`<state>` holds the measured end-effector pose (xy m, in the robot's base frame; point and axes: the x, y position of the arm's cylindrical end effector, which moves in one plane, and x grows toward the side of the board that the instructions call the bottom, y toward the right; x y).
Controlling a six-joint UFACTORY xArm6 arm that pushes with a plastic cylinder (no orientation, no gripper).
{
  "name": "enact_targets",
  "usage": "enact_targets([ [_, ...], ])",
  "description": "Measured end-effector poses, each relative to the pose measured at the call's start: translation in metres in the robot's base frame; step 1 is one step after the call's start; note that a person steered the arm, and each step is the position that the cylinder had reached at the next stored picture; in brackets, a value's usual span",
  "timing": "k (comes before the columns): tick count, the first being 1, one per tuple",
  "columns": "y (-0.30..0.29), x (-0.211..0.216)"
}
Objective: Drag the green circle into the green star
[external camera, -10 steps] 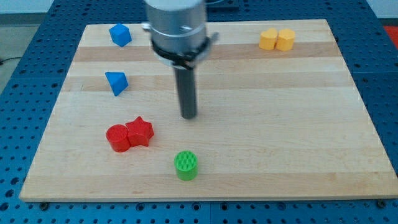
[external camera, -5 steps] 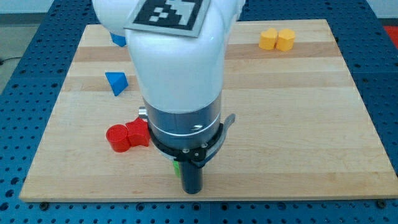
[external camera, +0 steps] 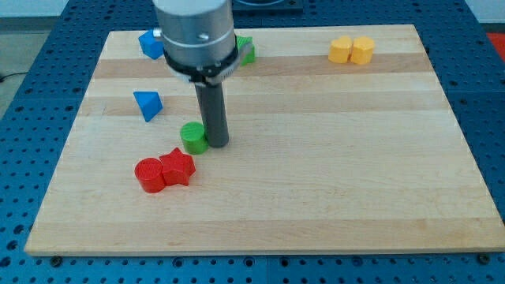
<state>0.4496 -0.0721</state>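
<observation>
Item: my tip [external camera: 218,145], the rod's lower end. There is no pincer on this rig, so nothing is released, clenched or grasped; the rod only pushes. The tip rests touching the green circle [external camera: 193,137], on the side toward the view's right.

Item: green circle. On the tabletop [external camera: 355,181], just above the red pair and well apart from its target.

Item: green star [external camera: 246,49]. Far above the green circle, toward the view's top and somewhat right, partly hidden behind the arm.

Risk (my judgement): the tip sits beside the circle, not below it, so a push from here would send it toward the view's left, away from the star, and a round block may roll off the rod.

Other items, placed from the green circle: red circle [external camera: 149,174] and red star [external camera: 178,167] just below-left, touching each other; blue triangle [external camera: 147,104] up-left; blue cube [external camera: 150,43] farther up; two yellow blocks [external camera: 352,50] far up-right.

Containers: none seen.
</observation>
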Motion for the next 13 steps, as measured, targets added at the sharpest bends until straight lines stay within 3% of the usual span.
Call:
enact_targets([
  [4,0.002,0.021],
  [6,-0.054,0.003],
  [9,-0.091,0.029],
  [10,-0.12,0.009],
  [13,-0.104,-0.033],
])
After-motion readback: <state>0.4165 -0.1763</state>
